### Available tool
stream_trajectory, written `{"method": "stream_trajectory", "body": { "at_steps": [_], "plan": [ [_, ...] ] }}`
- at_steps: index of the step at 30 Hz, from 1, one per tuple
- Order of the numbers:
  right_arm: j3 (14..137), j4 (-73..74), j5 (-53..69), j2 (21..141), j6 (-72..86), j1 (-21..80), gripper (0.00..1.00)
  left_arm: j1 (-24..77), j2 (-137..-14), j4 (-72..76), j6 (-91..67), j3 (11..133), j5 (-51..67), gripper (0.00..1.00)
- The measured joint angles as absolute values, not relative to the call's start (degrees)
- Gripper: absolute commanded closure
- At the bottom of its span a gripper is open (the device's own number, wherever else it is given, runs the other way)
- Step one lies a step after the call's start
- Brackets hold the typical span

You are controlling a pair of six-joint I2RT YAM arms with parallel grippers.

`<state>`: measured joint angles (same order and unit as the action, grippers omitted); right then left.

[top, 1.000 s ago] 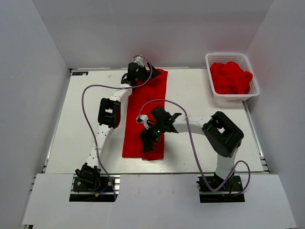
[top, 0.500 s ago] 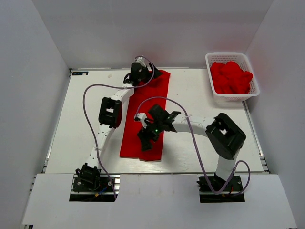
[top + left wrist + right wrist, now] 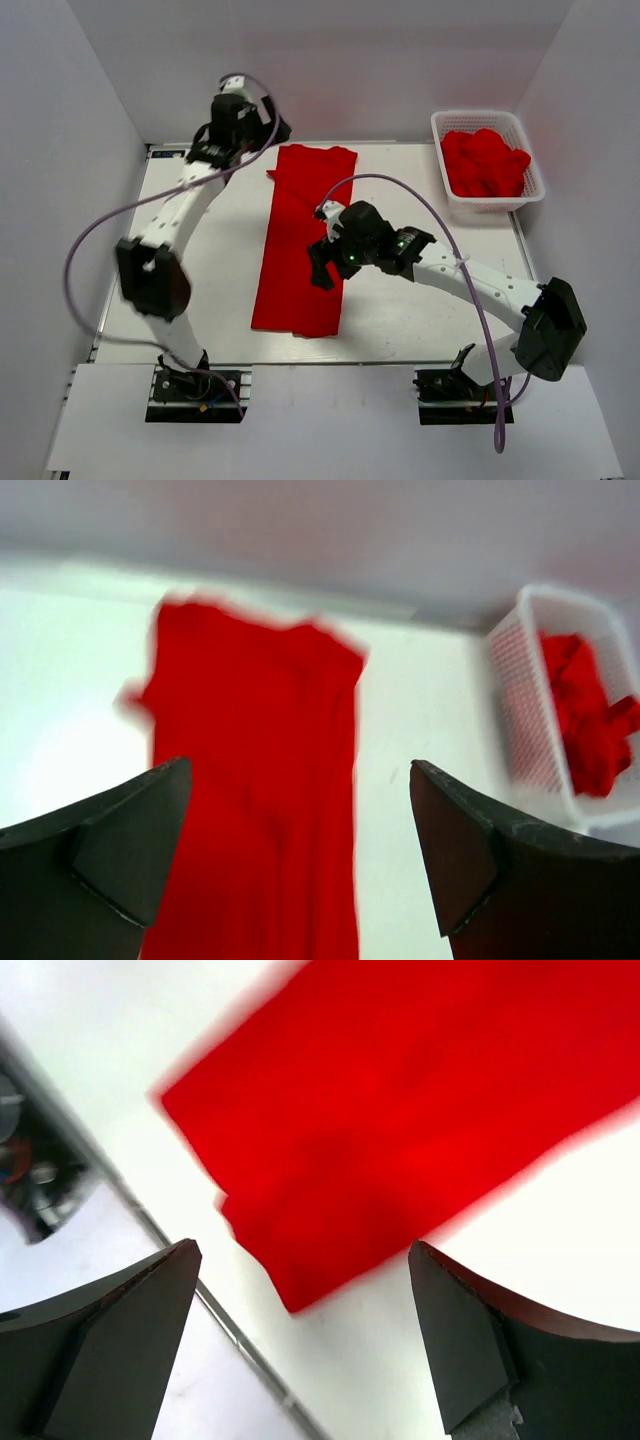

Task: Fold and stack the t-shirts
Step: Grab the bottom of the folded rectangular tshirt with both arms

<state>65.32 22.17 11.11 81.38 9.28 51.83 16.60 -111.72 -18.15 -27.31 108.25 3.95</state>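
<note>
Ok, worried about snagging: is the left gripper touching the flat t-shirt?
Apart. Left wrist view: the open left gripper hangs well above the t-shirt, holding nothing.

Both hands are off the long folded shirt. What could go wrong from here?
A sleeve tip sticks out from the far left side of the folded shirt; the next fold may trap it crooked.
The shirt's near end lies uneven, one layer poking past the other, so the final fold might come out lopsided.
The open right hand hovers over the strip; its cable arcs above the cloth's edge and could drag it.
</note>
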Motion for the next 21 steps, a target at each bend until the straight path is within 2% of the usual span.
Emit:
{"method": "stream_trajectory", "body": {
  "at_steps": [5, 8, 14, 21],
  "plan": [
    [62.13, 30.04, 0.95, 80.34, 19.38, 51.77, 0.10, 17.87, -77.82, -24.99, -29.80, 71.59, -2.74, 0.00],
    [59.94, 33.06, -1.15, 80.34, 24.53, 51.77, 0.10, 18.28, -65.56, -32.40, -32.36, 55.81, -2.96, 0.00],
    [55.99, 32.62, 0.86, 81.60, 33.91, 51.79, 0.10, 18.50, -57.32, -42.33, -37.39, 37.76, -0.16, 0.00],
    [53.45, 30.26, 7.70, 88.14, 40.16, 51.83, 0.10, 19.57, -56.93, -44.49, -39.05, 31.07, 2.90, 0.00]
  ]
}}
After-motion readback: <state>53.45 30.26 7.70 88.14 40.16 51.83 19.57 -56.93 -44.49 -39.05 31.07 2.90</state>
